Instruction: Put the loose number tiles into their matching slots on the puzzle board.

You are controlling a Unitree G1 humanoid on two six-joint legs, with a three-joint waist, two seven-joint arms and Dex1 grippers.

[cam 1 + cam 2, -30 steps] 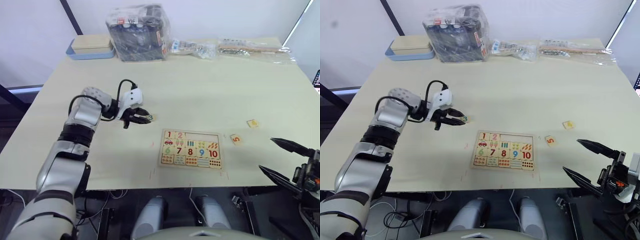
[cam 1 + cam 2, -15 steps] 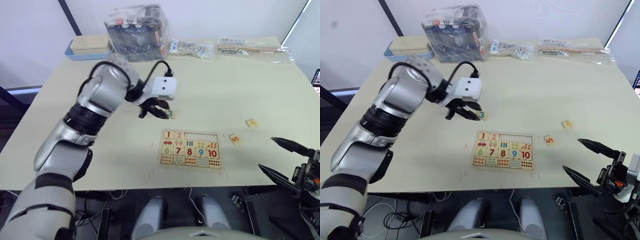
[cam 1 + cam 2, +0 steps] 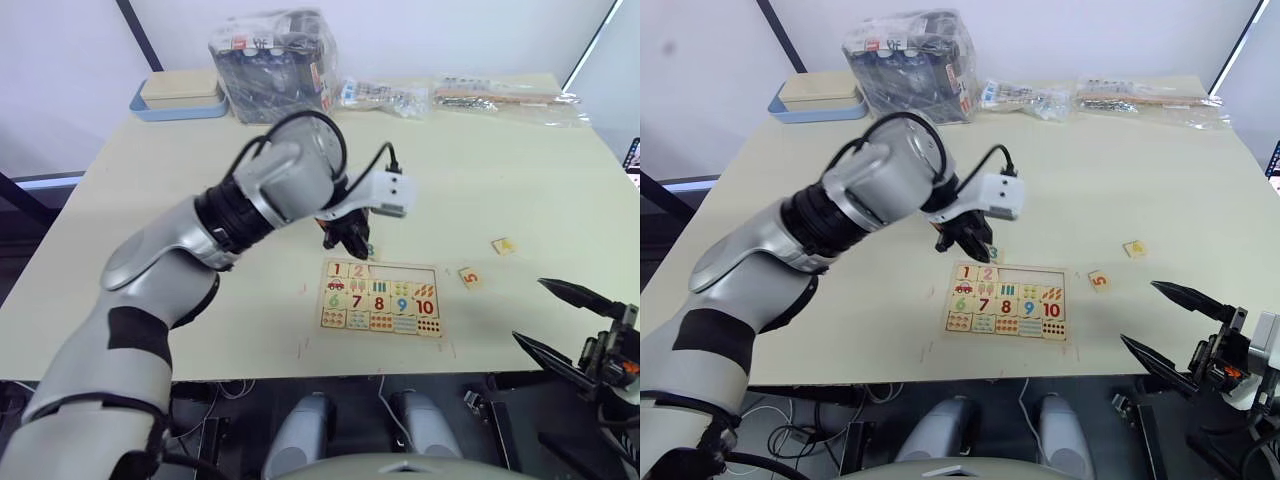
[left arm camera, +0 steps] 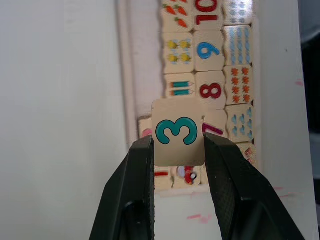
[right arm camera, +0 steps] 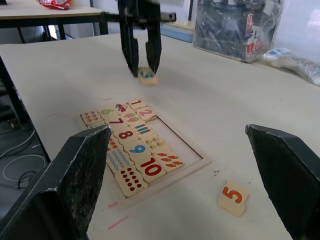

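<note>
The left gripper (image 4: 178,150) has swung in from way out on the left w/ the 3 tile (image 4: 179,132) pinched b/w its two fingers, and it's now up in the air just past the far edge of the board (image 3: 383,297). A sec ago it was low by the table, well apart from the board, so the carry is about done and what's left is the drop, I think. The tile is square so it has no long side; in the wrist view the 3 lies sideways, same as the board's numbers, so it prob needs little or no turn before it fits. The board is a long flat shape, its long side going left to right. The 1 tile (image 3: 338,269) and 2 tile (image 3: 358,270) sit in the far row at the left end. Next to them are the bare slots (image 3: 408,275), three of them by my guess, and the 3 should go in the first one, right by the 2. Farther right on the table the 5 tile (image 3: 470,277) lies just beside the board, and another tile (image 3: 504,245), maybe the 4, can't read it, is a bit beyond. The right gripper (image 3: 1170,327) hangs off the table's near right corner, fingers spread wide, nothing in it, same spot as before.
</note>
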